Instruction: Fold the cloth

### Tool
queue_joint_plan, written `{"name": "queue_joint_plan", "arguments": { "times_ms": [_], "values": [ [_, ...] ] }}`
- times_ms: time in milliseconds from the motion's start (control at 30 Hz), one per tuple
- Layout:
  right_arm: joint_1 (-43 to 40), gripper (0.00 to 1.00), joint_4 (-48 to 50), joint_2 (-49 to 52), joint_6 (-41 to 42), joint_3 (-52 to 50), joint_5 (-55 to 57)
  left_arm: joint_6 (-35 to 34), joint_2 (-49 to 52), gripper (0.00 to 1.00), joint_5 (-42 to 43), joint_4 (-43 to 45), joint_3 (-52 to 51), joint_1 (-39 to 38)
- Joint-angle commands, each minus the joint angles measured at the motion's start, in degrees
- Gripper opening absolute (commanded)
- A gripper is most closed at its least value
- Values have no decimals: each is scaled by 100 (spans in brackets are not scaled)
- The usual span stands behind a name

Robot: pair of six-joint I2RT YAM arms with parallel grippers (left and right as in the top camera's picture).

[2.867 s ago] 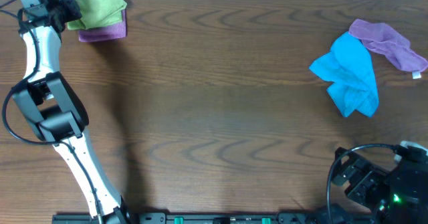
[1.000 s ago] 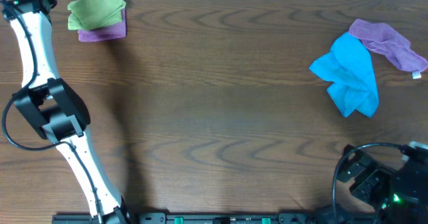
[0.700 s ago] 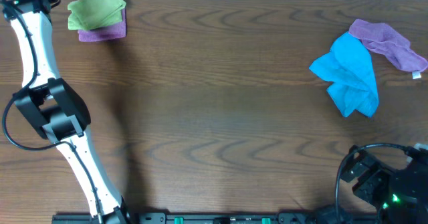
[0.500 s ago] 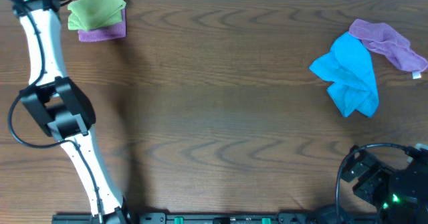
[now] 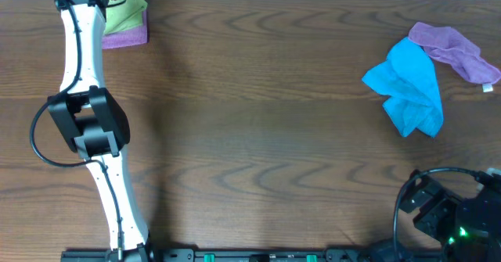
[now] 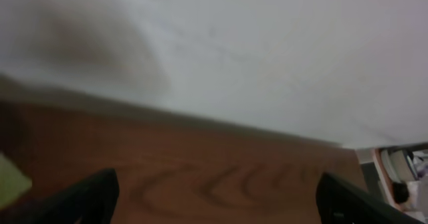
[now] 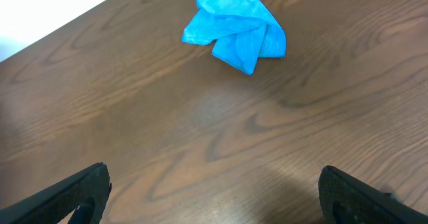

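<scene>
Lying at the far left corner of the counter (image 5: 258,137), the lime-green cloth (image 5: 129,12) sits right under the outstretched left arm (image 5: 74,51), whose dark wrist covers the cloth's left part in the overhead view. The left end effector (image 6: 217,184) has its fingers spread wide with nothing between them. Its blurred wrist view shows only brown wood and a pale wall (image 6: 267,50) in the gap, and a sliver of green at the lower left edge, outside the left finger. The cloth looks plain and soft, folded small, and rests on a folded purple cloth (image 5: 125,37) whose edge shows along its near side. How many layers it has cannot be told, since the arm hides part of it. Well apart, on the right side of the counter, a crumpled blue cloth (image 5: 407,86) touches a second purple cloth (image 5: 454,49) behind it. The right end effector (image 7: 212,177) hangs high near the front right corner, fingers wide apart and empty, with the blue cloth ahead of it.
</scene>
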Motion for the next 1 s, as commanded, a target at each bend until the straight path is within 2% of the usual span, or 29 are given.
{"name": "queue_joint_plan", "arguments": {
  "times_ms": [0, 300, 433, 533, 633, 667, 867, 967],
  "values": [
    [-46, 99, -13, 22, 37, 74, 103, -22, -153, 95, -20, -57, 146, 74],
    [-46, 99, -13, 22, 37, 74, 105, -17, -153, 95, -280, -52, 146, 149],
    [-46, 99, -13, 22, 37, 74, 103, 407, -264, 95, 39, -125, 146, 184],
    [-46, 99, -13, 22, 37, 74, 103, 1176, -863, 96, -33, -968, 146, 166],
    [-46, 99, -13, 22, 37, 74, 103, 1991, -1834, 96, -957, -2258, 146, 31],
    [-46, 99, -13, 22, 37, 74, 105, 2184, -2328, 96, -1543, -2859, 146, -66],
    [-46, 99, -13, 22, 37, 74, 103, 2848, -4249, 95, -3388, -4730, 68, -688],
    [-46, 99, -13, 22, 37, 74, 103, 3182, -5206, 96, -3467, -5163, -380, -776]
  ]
}}
